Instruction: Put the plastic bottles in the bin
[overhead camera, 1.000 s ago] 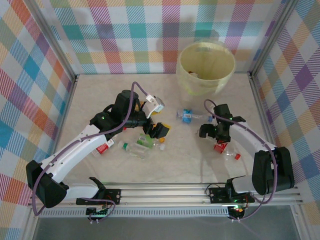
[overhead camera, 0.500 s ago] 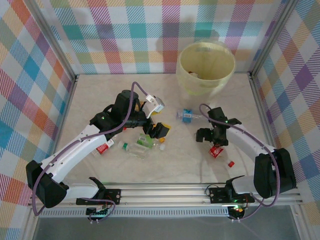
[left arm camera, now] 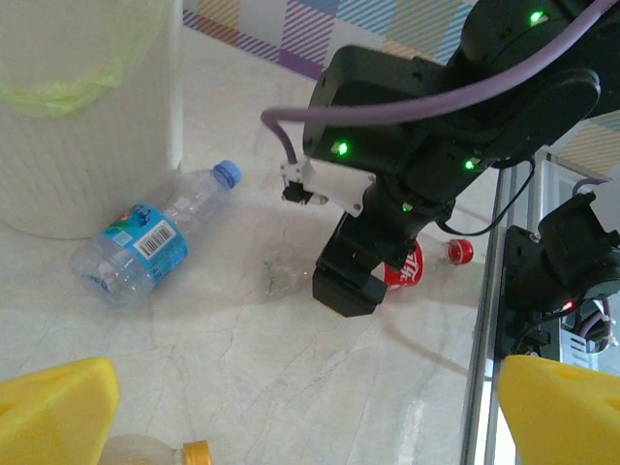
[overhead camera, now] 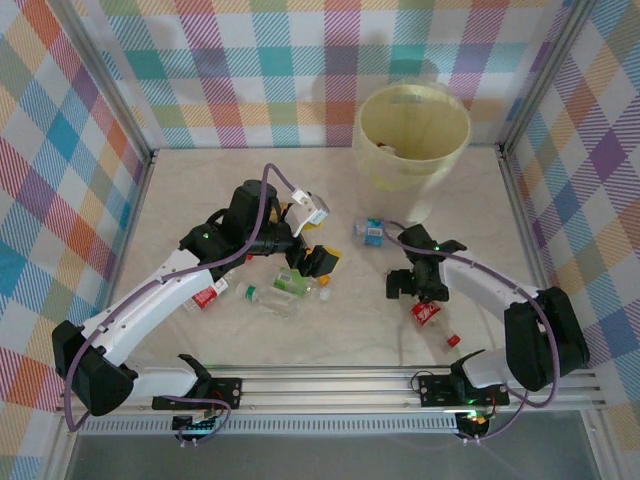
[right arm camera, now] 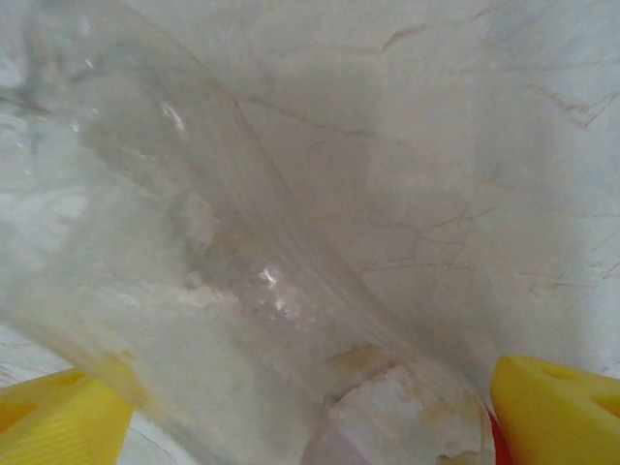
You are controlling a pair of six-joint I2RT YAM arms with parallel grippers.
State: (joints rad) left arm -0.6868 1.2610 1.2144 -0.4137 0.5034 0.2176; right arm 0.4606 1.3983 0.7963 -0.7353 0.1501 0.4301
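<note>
1. We are at the pickup: the right gripper [overhead camera: 412,288] is straddling a red-labelled bottle [overhead camera: 426,314] lying on the worktop [overhead camera: 350,335], jaws wide, clamping nothing yet.
2. We are judging it needs closing next, then lifting to the bin [overhead camera: 398,170] behind.

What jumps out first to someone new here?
The big pale-yellow bin at the back right stands out, with plastic bottles scattered mid-table. The right pincer straddles a red-labelled bottle, jaws wide either side. A blue-labelled bottle lies near the bin.
</note>
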